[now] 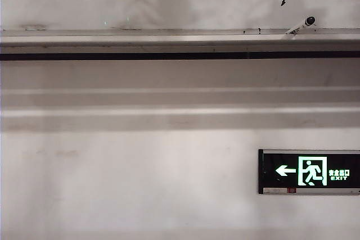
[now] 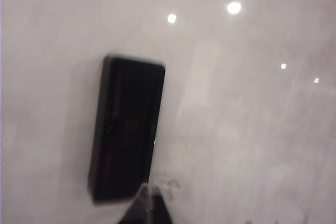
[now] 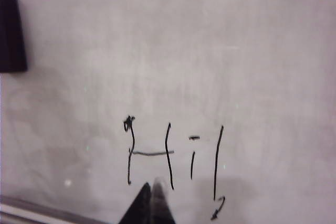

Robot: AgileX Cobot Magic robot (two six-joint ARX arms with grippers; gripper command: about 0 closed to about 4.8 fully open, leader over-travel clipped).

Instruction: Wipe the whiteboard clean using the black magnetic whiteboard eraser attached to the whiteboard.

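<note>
Black eraser [image 2: 127,128] clings to the whiteboard [image 2: 247,129], long axis running away from the clenched, empty left gripper [image 2: 148,195], nearer than the clenched right gripper [image 3: 150,192].

Left gripper [image 2: 148,203], jaws together, sits just off the eraser [image 2: 127,128] on the whiteboard [image 2: 236,129]; right gripper [image 3: 151,203], likewise closed, sits beside the marker strokes [image 3: 168,156].

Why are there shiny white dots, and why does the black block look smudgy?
Exterior view: lamp glare dots on the whiteboard. Left wrist view: the eraser is smeared and soft; the shut left gripper sits near it. Right wrist view: writing sharp above the shut right gripper.
</note>
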